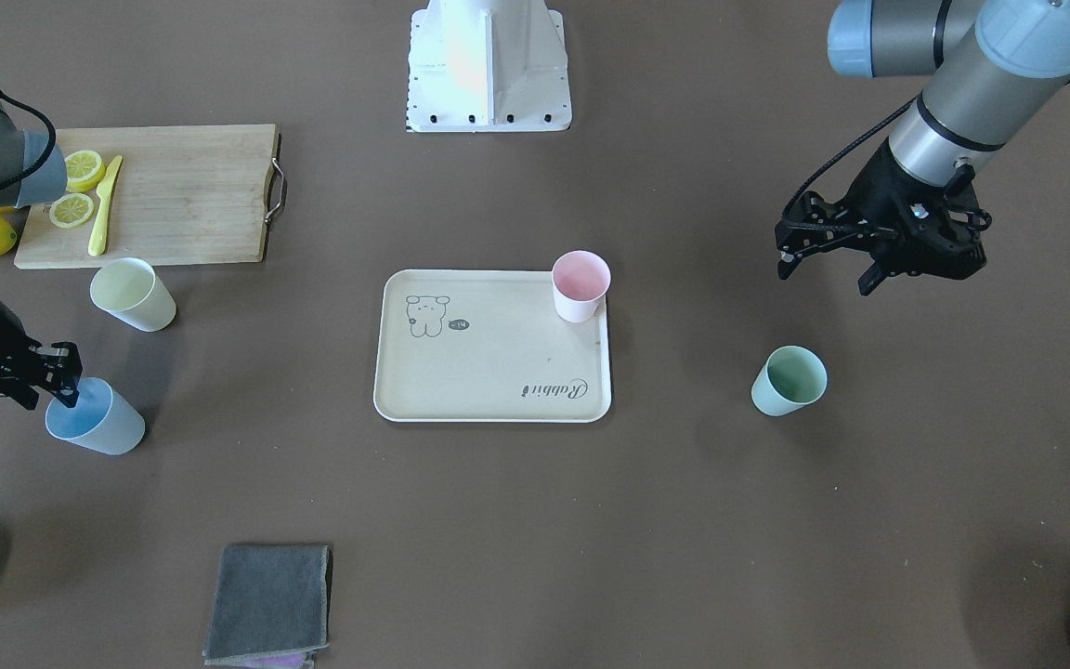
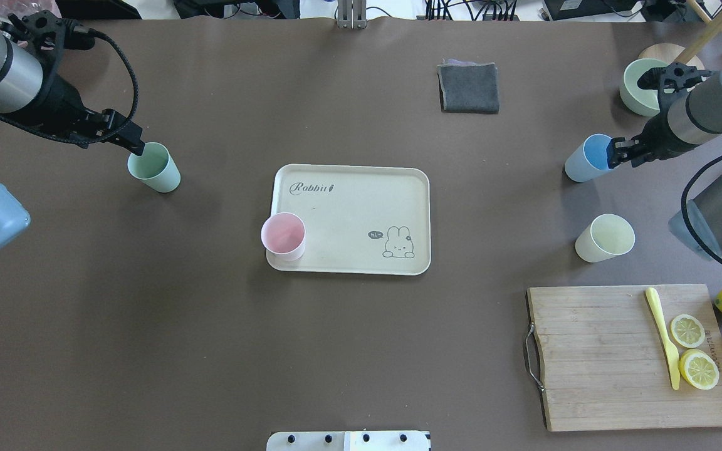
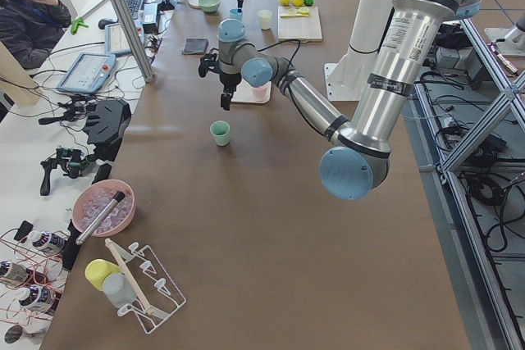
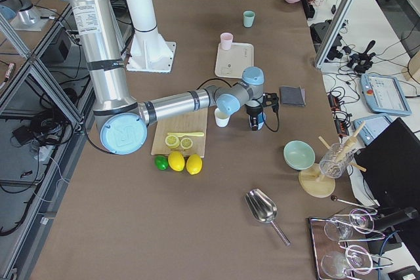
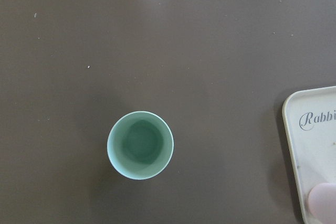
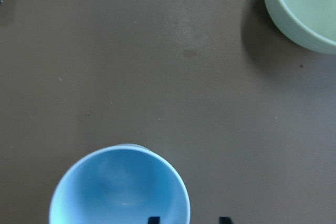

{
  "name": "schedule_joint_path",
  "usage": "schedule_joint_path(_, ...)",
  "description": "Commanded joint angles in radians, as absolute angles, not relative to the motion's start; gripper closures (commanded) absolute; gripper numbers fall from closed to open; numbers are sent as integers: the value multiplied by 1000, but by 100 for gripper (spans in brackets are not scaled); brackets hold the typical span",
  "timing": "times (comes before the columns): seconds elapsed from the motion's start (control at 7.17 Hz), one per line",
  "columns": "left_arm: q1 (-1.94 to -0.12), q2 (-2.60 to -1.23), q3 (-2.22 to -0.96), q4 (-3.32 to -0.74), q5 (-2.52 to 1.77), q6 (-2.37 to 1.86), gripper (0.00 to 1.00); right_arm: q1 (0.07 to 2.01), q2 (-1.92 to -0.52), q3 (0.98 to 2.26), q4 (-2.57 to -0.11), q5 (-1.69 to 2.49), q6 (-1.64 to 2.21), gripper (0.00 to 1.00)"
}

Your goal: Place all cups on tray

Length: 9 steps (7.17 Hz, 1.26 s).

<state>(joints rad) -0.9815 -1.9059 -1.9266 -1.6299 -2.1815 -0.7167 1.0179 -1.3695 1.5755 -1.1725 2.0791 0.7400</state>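
Rim of the blue cup (image 2: 588, 158) sits inside the half-open right gripper (image 2: 613, 153).

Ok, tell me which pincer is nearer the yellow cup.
Right. The right pincer sits at the blue cup, next to the yellow cup; the left pincer is near the green cup, far across the tray.

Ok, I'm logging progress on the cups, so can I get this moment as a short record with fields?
on tray: pink cup, at a corner
off tray: mint green cup, light blue cup, pale yellow cup, upright on table
left gripper: open, raised over mint green cup
right gripper: open, astride light blue cup's rim
done: 1 of 4
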Motion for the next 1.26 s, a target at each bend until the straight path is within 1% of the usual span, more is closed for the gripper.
schedule_joint_path(0.0, -982, -1904, -1928, -1631, -2181, -716, 3, 1015, -1365, 1585, -1172, 2080, 745, 100)
schedule_joint_path(0.42, -986, -1905, -1925, -1629, -2181, -716, 3, 1014, -1269, 1591, -1186, 2092, 872, 100)
schedule_joint_path(0.7, -1043, -1867, -1919, -1626, -2184, -630, 3, 948, -1203, 1618, -1187, 2092, 1067, 100)
schedule_joint_path(0.84, -1089, -1849, -1896, -1626, -2184, -548, 3, 907, -1162, 1623, -1193, 2083, 1159, 100)
schedule_joint_path(1.12, -1149, -1848, -1814, -1628, -2186, -415, 3, 817, -1038, 1635, -1325, 2034, 1277, 100)
